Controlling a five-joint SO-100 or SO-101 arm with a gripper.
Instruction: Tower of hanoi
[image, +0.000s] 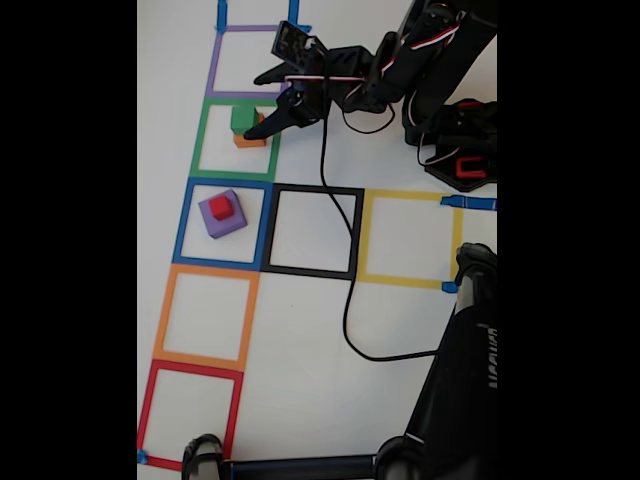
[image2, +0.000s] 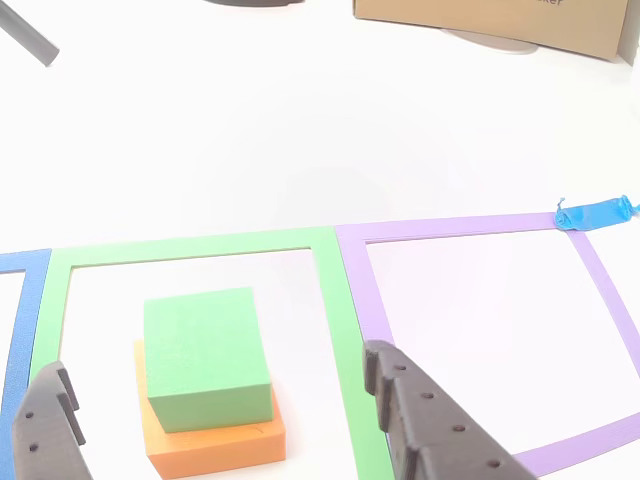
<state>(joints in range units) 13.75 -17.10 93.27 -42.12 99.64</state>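
Two dark fingers (image2: 420, 420) of the gripper (image2: 215, 420) rise from the bottom edge of the other view, spread wide apart with nothing pinched between them. Between them, toward 12 o'clock, the green cube (image2: 205, 355) sits on the orange cube (image2: 215, 440), and both lie inside the green tape square (image2: 335, 300). At 2 o'clock from that stack lies the purple tape square (image2: 600, 270), with a scrap of blue tape (image2: 595, 213) at its far corner. A cardboard box (image2: 500, 20) stands at the far edge.

In the fixed view the gripper (image: 262, 102) hangs over the green-on-orange stack (image: 243, 125). At 6 o'clock from it, the red cube (image: 220, 207) rests on the purple cube (image: 224, 220) inside the blue tape square (image: 183, 230).
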